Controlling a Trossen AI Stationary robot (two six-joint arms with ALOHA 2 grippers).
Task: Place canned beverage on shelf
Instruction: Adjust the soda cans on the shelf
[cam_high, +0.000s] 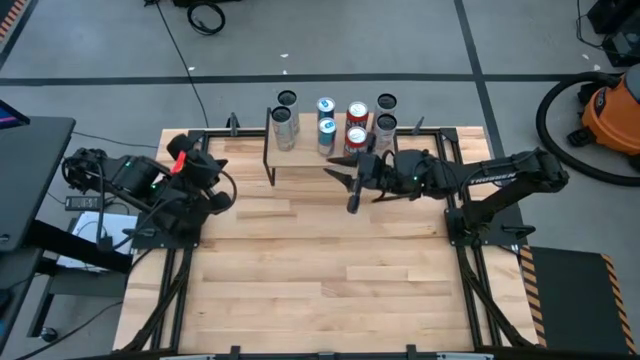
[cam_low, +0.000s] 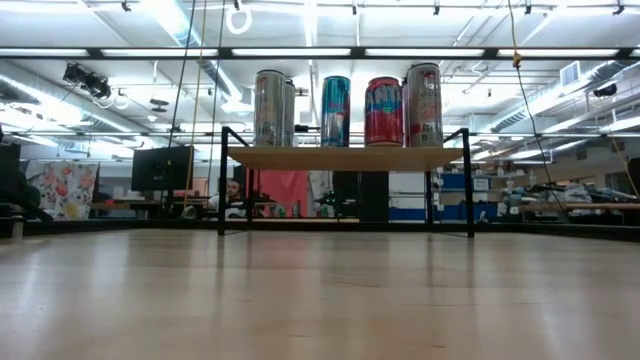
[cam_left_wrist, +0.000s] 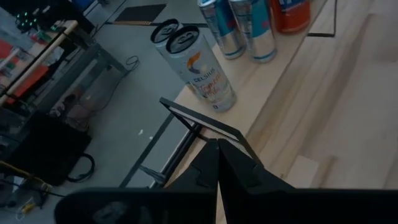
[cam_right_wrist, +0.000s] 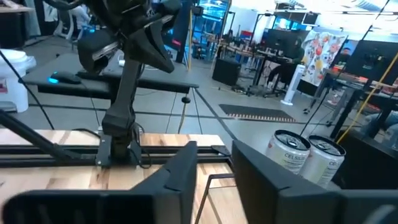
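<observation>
The shelf (cam_high: 305, 158) is a small light-wood board on thin black legs at the table's far middle; it also shows in the low view (cam_low: 345, 158). Several cans stand upright on it: silver ones (cam_high: 285, 122), blue ones (cam_high: 326, 128), red ones (cam_high: 357, 125) and more silver ones (cam_high: 386, 118). In the low view they stand in a row (cam_low: 335, 110). My right gripper (cam_high: 343, 188) is open and empty, just off the shelf's near edge; its wrist view (cam_right_wrist: 214, 180) shows the gap. My left gripper (cam_high: 210, 170) is shut and empty at the table's far left (cam_left_wrist: 217, 171).
Black frame rails (cam_high: 455, 230) run along the table's left and right sides. The tabletop (cam_high: 320, 270) nearer than the shelf is bare wood. Beyond the table stand an orange vacuum (cam_high: 610, 110) and floor cables (cam_high: 205, 15).
</observation>
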